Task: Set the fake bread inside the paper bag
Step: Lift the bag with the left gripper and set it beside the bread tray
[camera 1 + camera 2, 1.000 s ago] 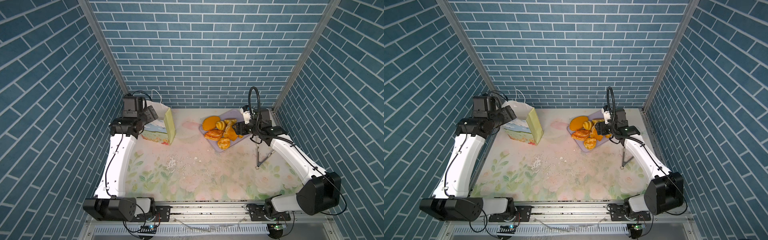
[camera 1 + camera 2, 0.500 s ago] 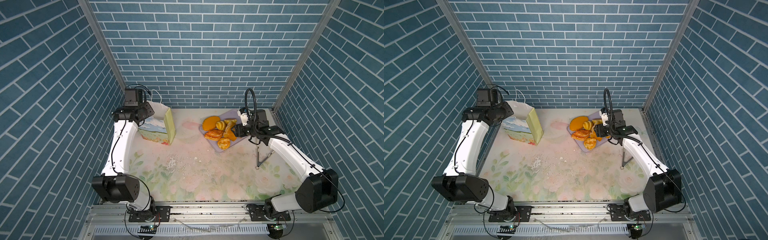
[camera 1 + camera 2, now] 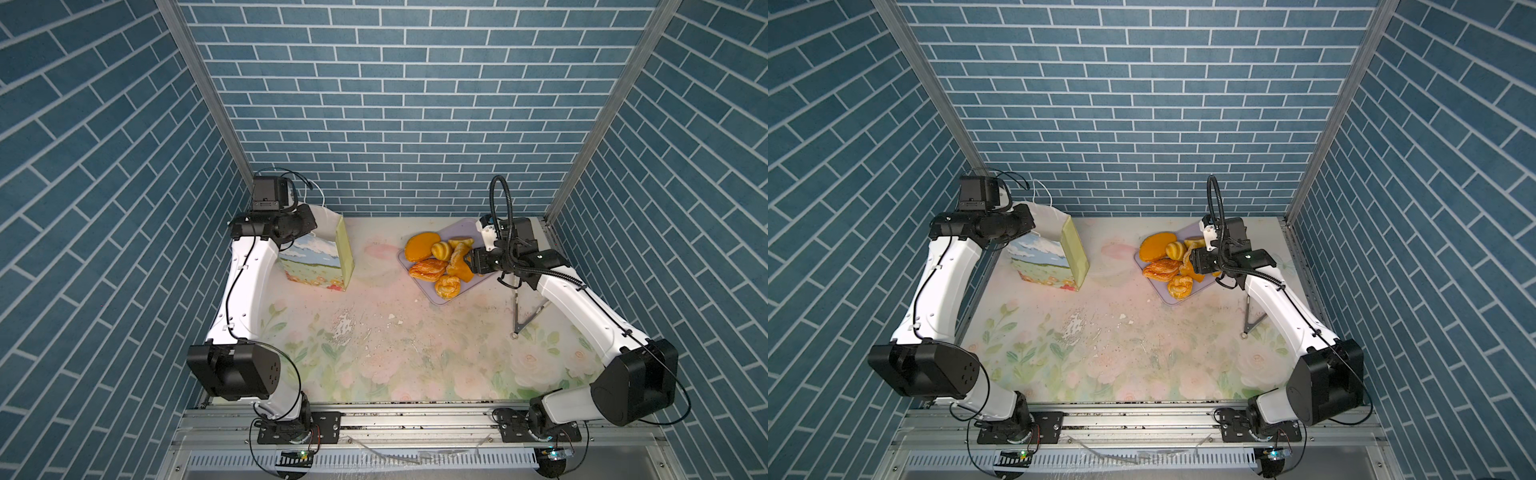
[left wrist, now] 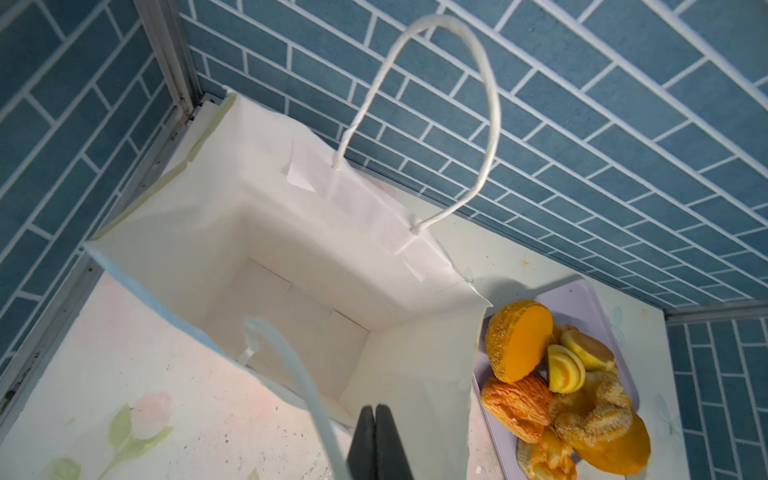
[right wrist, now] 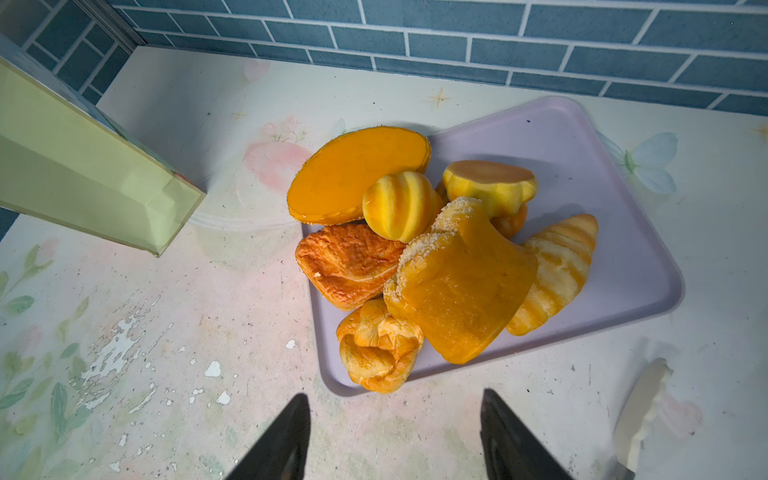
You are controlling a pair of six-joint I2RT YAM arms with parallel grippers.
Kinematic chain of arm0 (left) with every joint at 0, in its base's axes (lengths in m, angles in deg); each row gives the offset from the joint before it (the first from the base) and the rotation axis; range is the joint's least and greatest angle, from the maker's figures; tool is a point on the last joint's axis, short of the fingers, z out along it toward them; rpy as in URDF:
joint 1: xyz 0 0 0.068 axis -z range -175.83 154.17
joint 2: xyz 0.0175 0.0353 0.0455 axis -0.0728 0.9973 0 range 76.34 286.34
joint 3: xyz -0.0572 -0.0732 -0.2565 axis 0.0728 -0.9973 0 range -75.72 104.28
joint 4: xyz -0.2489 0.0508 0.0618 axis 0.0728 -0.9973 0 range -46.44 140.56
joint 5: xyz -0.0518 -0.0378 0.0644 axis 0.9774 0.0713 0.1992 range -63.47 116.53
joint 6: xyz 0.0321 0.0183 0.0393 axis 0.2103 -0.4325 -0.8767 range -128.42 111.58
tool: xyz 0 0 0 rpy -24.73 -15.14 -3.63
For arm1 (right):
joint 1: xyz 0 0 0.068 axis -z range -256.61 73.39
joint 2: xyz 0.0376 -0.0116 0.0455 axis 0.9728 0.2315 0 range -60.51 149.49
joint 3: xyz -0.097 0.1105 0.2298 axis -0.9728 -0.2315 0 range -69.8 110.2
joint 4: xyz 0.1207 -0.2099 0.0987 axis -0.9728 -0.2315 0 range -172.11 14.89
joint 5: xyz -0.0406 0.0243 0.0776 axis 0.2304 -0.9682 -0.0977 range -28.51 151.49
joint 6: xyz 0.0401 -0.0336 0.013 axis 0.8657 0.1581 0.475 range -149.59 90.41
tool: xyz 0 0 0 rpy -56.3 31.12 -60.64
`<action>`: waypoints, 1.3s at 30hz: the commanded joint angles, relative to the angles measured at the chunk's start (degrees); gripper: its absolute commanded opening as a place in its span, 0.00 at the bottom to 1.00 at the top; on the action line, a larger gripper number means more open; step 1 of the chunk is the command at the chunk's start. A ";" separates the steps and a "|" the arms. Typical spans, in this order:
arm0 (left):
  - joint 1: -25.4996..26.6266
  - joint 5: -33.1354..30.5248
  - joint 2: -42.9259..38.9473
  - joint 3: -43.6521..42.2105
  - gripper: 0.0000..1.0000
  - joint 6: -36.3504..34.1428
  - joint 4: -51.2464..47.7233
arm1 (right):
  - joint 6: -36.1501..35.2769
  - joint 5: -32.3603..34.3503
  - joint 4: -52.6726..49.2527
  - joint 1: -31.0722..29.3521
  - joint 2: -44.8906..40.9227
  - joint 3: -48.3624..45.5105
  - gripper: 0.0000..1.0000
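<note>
We find nothing done yet. The paper bag (image 3: 316, 257) stands upright in the far left corner, mouth open and its white bottom bare. Well apart to its right, the lilac tray (image 5: 602, 166) carries all the fake bread (image 5: 457, 282) we can see, heaped together. Our right gripper (image 5: 395, 436) hovers just short of the tray's near edge, jaws spread and empty, with the heap right ahead. Our left gripper (image 4: 376, 440) is pressed together at the bag's near rim; we cannot tell whether it nips any paper.

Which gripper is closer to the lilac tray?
Right. The right gripper hovers open at the lilac tray edge; the left gripper is shut at the paper bag rim, well away from the tray.
</note>
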 commanded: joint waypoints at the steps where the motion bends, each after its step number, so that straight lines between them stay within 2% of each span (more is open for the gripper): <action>1: 1.52 4.54 -2.14 -0.16 0.00 -1.97 0.50 | 1.94 1.16 -1.21 -0.41 -0.33 2.39 0.66; 6: 3.46 8.76 -5.21 -4.09 0.00 -1.99 4.69 | 3.58 3.02 -5.46 -0.59 1.03 6.33 0.65; 9: 4.93 10.75 -5.37 -2.90 0.00 -2.08 4.55 | 5.03 4.86 -5.80 -0.67 0.63 6.59 0.65; 24: 12.85 18.10 -7.51 -5.09 0.00 -4.73 6.61 | 5.58 3.80 -7.52 -2.60 -0.29 7.77 0.64; 34: 17.75 24.56 -7.71 -6.32 0.00 -4.63 11.72 | 5.48 5.09 -9.66 -3.40 0.07 9.00 0.65; 39: 17.94 23.35 -10.47 -11.35 0.00 -4.36 13.57 | 5.28 5.05 -9.75 -3.43 0.31 8.80 0.66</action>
